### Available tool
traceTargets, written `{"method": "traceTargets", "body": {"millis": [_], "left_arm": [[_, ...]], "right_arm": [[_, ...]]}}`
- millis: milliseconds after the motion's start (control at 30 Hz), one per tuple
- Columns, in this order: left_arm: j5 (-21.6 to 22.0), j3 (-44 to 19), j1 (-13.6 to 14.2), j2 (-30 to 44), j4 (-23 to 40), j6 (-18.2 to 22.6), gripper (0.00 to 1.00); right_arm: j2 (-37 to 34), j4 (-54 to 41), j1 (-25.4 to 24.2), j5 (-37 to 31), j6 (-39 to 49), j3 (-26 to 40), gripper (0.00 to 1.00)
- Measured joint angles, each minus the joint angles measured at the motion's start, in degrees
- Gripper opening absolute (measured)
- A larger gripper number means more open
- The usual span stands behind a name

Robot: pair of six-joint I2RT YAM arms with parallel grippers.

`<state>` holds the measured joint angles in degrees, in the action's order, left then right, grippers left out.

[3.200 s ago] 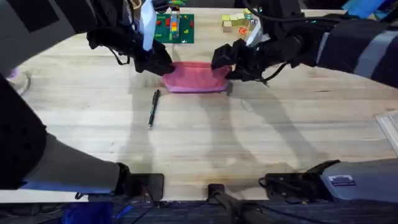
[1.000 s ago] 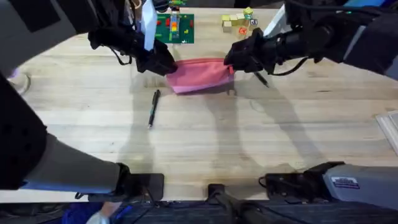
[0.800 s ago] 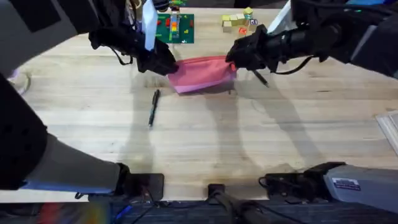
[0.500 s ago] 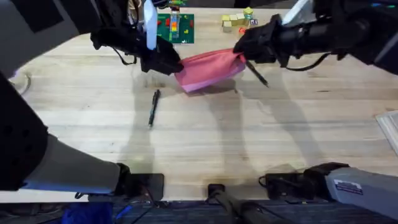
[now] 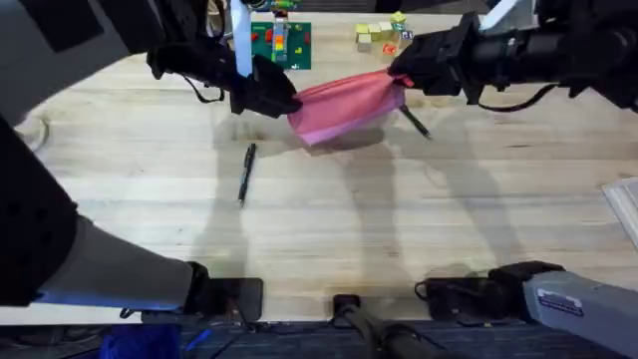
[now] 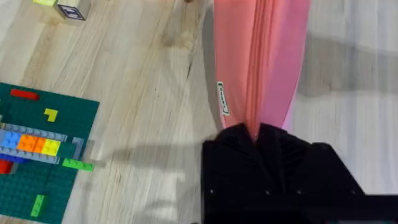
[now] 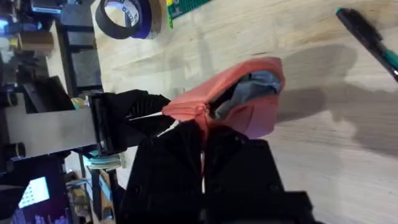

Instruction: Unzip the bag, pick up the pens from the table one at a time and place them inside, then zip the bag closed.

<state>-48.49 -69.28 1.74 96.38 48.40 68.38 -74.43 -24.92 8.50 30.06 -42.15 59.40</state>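
Since a moment ago we have hoisted the bag (image 5: 344, 105) off the worktop (image 5: 329, 219), tilted between both arms; two pens lie below; left wrist: our left pincer (image 6: 255, 134) pinches the bag's end; right wrist: our right pincer (image 7: 202, 134) pinches its gaping other end.

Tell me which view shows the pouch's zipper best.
The left wrist view: the zipper runs straight along the pink pouch. The right wrist view shows one gaping end with dark lining; overhead shows the pouch slung between both grippers.
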Motion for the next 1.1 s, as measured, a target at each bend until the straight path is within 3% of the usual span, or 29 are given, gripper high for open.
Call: {"method": "traceTargets", "body": {"millis": [833,1000,1100], "left_arm": [[1.64,0.00,0.00,0.02,0.00,0.00,0.043],[0.99,0.00,0.01,0.00,-0.02,0.01,0.043],[3.06,0.00,-0.04,0.02,-0.20,0.05,0.043]], "right_arm": [[0.00,-0.01,-0.19,-0.02,0.00,0.00,0.031],[1.29,-0.39,-2.64,0.67,-0.01,0.00,0.031],[4.15,0.29,-6.87,0.20,0.09,0.00,0.031]]}}
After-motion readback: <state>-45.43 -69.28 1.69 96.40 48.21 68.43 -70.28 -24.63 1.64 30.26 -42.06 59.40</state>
